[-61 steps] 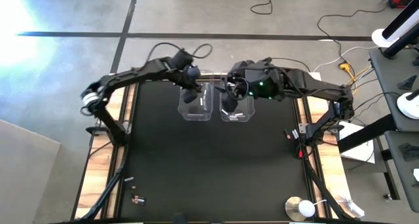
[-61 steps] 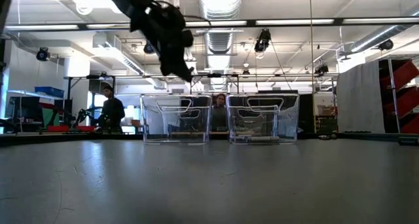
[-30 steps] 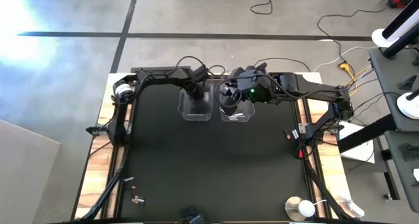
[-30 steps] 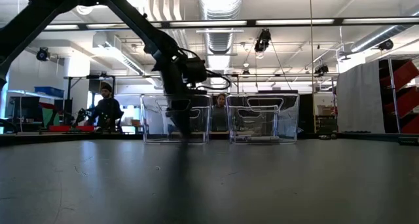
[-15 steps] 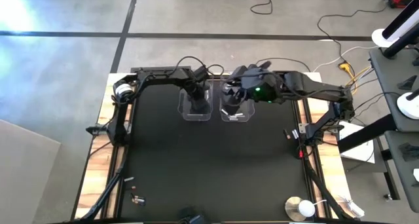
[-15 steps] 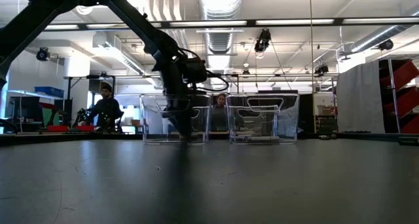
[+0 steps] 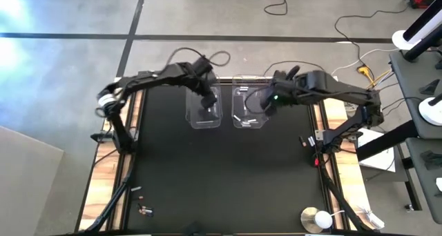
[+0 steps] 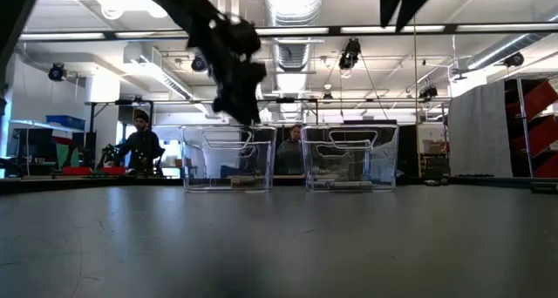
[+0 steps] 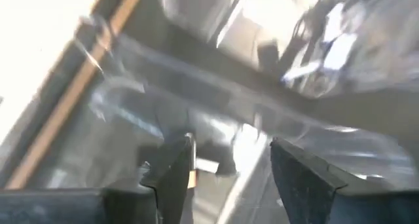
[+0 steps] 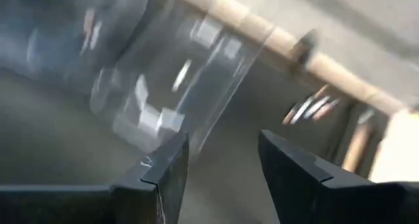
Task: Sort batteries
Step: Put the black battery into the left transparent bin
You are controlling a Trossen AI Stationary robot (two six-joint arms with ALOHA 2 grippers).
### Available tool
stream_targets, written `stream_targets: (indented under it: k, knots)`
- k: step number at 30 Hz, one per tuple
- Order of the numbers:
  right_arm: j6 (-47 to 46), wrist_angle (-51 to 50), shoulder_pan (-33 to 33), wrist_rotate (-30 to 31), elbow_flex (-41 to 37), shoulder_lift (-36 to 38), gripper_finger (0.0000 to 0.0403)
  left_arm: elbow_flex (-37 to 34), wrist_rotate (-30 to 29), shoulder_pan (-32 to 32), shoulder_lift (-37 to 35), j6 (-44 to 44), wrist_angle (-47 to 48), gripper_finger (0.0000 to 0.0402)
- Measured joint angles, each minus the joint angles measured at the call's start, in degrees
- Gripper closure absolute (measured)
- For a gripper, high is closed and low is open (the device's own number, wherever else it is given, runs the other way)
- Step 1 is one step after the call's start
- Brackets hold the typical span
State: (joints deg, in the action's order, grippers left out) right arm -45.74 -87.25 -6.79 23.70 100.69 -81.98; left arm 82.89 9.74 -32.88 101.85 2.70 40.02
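Left gripper (image 7: 207, 98) hangs over the left bin (image 7: 205, 116) at the far side of the desk (image 7: 221, 174), jaws spread, nothing between them in the left wrist view. Below those jaws, inside the clear plastic, a small pale cell (image 9: 207, 166) lies on the bin floor, blurred, so it may be a battery or just a glint. Right gripper (image 7: 266, 105) sits over the right edge of the right bin (image 7: 250, 116), jaws apart and empty in its own wrist view. Pale batteries in the right bin (image 7: 247, 118) lie on its floor, a few slim silver-white sticks. Over at the near left corner of the desk, loose batteries (image 7: 141, 200) wait, well apart from both bins, a few tiny cells still to be sorted. The round white-and-metal disc (image 7: 316, 219) rests at the near right corner. A person (image 8: 142, 146) stands in the room beyond, far from the arms.

Handling, by my reckoning: these cells are light, rigid and smooth, and they'll roll at a nudge. Best take each across its round middle, jaws square to its length, coming straight down so it can't squirt sideways.
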Motion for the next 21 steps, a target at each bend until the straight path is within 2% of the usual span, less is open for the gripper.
stream_targets:
  k: [3,10,15,17,21]
  knots:
    - [-1.6,1.3,-0.7,-8.6,-8.8,2.4,0.0227,0.0,0.0,0.0,-6.2,1.7,0.2,0.0208]
    - [-11.2,-0.3,-1.1,-19.2,-28.6,8.7,0.0227,-0.1,-0.2,0.0,-16.3,2.8,3.0,0.0208]
    - [-11.9,3.1,-1.7,-26.6,-39.9,12.1,0.0227,-0.1,-0.2,0.0,-19.8,2.5,5.2,0.0208]
    - [-12.7,4.3,-2.4,-29.2,-44.2,12.7,0.0227,-0.1,-0.2,0.2,-20.6,1.9,5.9,0.0208]
    - [-12.1,7.9,-4.8,-29.7,-50.4,12.1,0.0227,-0.2,-0.2,1.2,-22.0,0.6,6.6,0.0208]
